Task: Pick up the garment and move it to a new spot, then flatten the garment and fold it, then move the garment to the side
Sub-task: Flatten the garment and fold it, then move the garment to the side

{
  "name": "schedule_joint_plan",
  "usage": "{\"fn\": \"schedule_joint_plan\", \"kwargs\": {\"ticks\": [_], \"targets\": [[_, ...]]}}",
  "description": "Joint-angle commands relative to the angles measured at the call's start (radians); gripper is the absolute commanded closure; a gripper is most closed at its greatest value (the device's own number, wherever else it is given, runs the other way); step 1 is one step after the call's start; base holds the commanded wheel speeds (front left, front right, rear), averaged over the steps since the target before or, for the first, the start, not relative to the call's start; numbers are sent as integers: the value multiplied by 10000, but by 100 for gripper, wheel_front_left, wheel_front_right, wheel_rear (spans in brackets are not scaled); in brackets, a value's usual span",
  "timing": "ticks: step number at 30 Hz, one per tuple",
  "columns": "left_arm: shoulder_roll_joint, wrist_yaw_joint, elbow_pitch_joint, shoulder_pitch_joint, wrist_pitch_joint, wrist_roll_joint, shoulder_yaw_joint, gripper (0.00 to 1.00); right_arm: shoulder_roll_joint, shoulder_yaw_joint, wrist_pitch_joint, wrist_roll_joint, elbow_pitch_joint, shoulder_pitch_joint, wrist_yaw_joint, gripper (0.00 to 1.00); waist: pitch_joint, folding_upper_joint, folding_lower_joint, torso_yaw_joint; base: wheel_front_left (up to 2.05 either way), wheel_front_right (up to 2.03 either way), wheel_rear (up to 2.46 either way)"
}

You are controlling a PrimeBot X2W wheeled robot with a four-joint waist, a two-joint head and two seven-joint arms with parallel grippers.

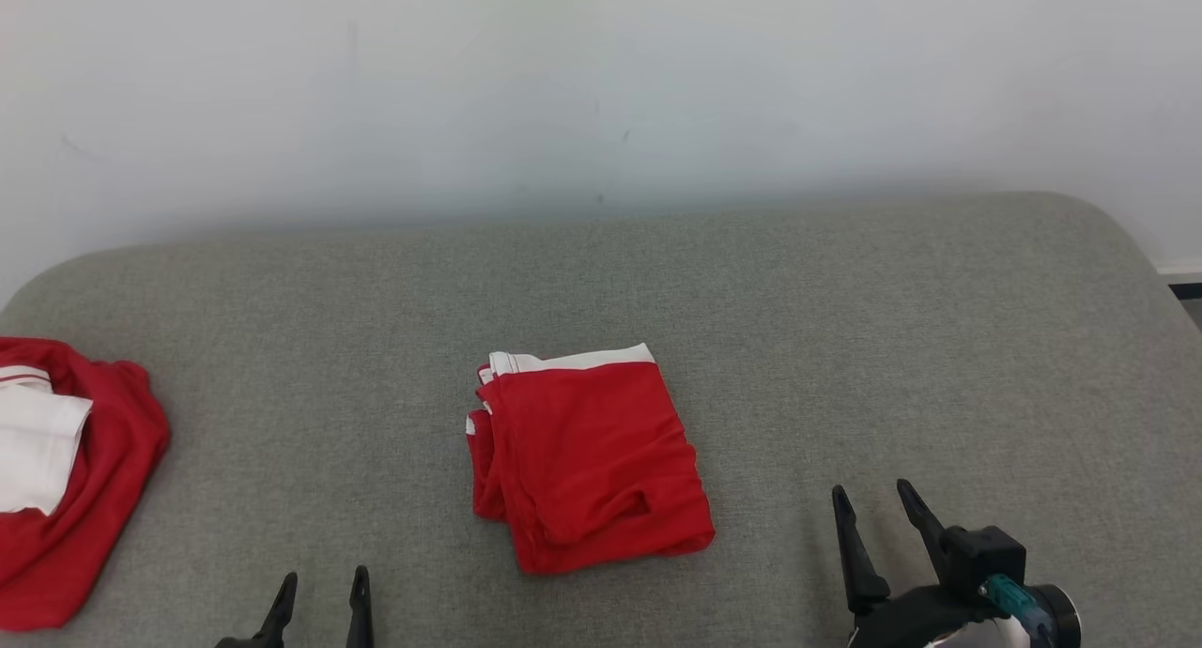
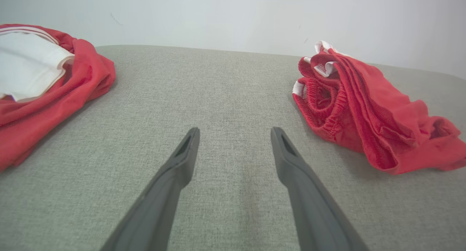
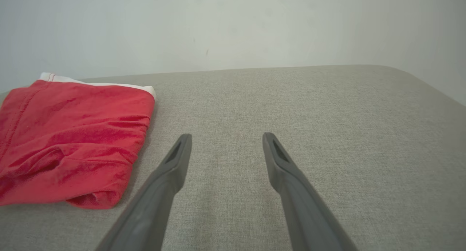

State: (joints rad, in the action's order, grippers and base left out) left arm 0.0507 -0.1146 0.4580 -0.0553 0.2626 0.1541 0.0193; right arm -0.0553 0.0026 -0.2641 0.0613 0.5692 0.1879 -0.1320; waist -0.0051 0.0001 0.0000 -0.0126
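The garment is a pair of red shorts with a white waistband, lying folded into a compact rectangle at the middle of the grey padded surface. It shows at the right of the left wrist view and at the left of the right wrist view. My left gripper sits open at the bottom edge, left of the garment and apart from it, with nothing between its fingers. My right gripper is open and empty too, to the garment's lower right, clear of the cloth.
A second heap of red and white clothing lies at the surface's left edge. A pale wall rises behind the surface. Bare grey fabric stretches to the right of the garment, up to the rounded right corner.
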Motion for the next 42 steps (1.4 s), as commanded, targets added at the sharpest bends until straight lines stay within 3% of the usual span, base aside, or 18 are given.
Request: {"fn": "schedule_joint_plan", "kwargs": {"ticks": [1, 28, 42], "targets": [[-5, -36, -109, 196, 32, -112, 73, 0, 43, -121, 1, -67, -118, -247, 22, 0, -61, -1, 0, -54, 0, 0, 0], [-4, 170, -750, 1075, 32, 301, 68, 0, 54, 593, 1, 731, -66, -666, 22, 0, -177, -1, 0, -80, 0, 0, 0], [-5, 241, -574, 628, 32, 477, -701, 0, 56, 1862, 2, 2207, 1389, 1511, 22, 0, 725, -1, 0, 876, 0, 0, 0]]}}
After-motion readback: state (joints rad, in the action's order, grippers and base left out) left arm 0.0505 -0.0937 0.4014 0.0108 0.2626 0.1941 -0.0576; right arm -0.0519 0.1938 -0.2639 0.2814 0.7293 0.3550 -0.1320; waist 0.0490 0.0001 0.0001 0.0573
